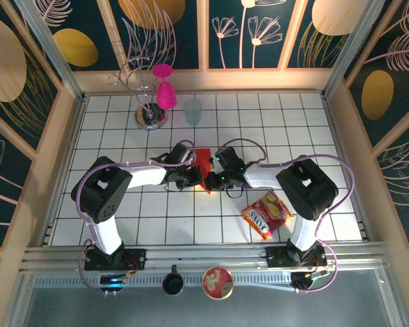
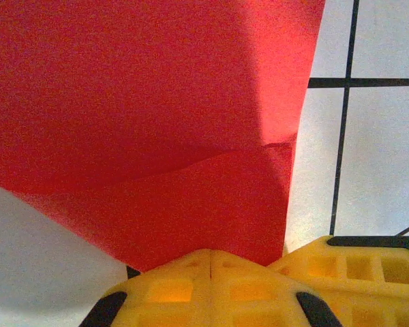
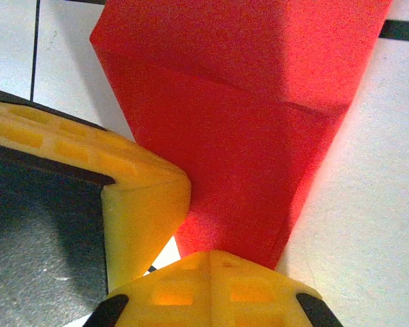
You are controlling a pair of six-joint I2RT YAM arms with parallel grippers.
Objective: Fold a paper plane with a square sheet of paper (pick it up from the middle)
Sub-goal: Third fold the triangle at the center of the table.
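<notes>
White tiles with dark grid lines cover the table (image 1: 123, 211), with floral panels all round. At its middle the red paper (image 1: 204, 163), creased and partly folded, lies between both arms. The left gripper (image 2: 210, 262) is pinched tight on it, and the right gripper (image 3: 210, 262) pinches it likewise, just beside. A snack packet (image 1: 266, 214) lies near the right arm.

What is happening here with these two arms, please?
The left hand and the right hand are both shut on the narrow end of the red sheet of paper, side by side, over the middle of the tiled table. The paper already has folds, but it is not yet a finished plane.
</notes>
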